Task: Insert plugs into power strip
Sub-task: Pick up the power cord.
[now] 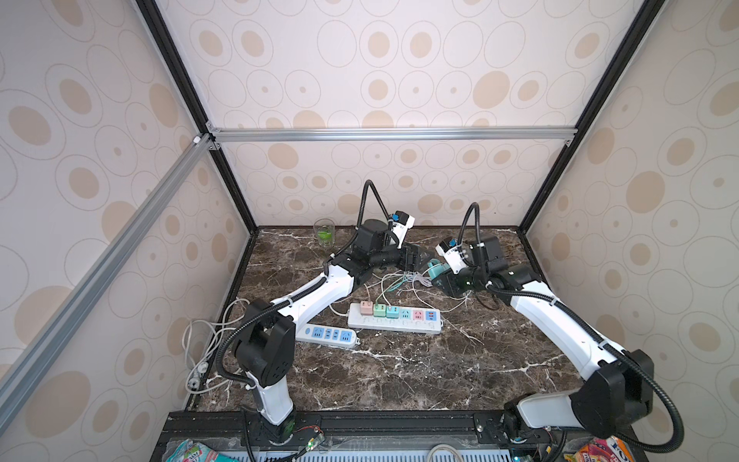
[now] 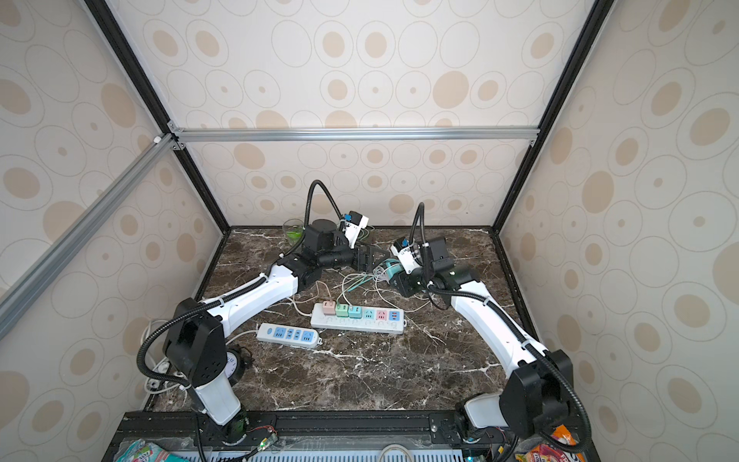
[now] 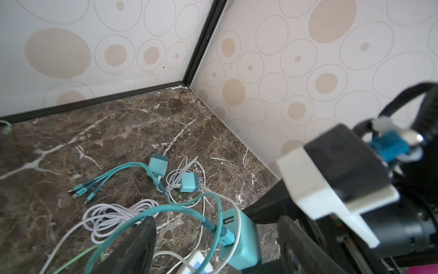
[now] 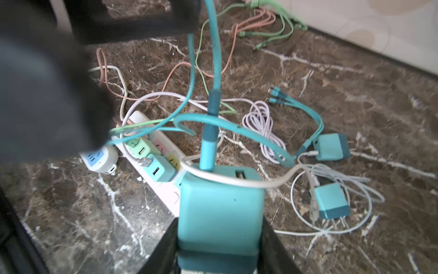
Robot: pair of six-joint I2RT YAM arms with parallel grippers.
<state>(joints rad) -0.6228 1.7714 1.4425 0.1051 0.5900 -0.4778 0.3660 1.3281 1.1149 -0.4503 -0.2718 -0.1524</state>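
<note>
In both top views the long white plastic power strip lies flat on the veined brown marble table, with three pastel cubes seated at one end. In the left wrist view the left gripper gapes wide, gripping nothing, a smooth, round-cornered teal plug between its fingers. In the right wrist view the right gripper clamps that plug above the table, a rubbery teal cord rising from it.

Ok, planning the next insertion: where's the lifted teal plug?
In the right wrist view, the teal plug sits clamped in the right tool, above the cable tangle behind the white power strip.
</note>
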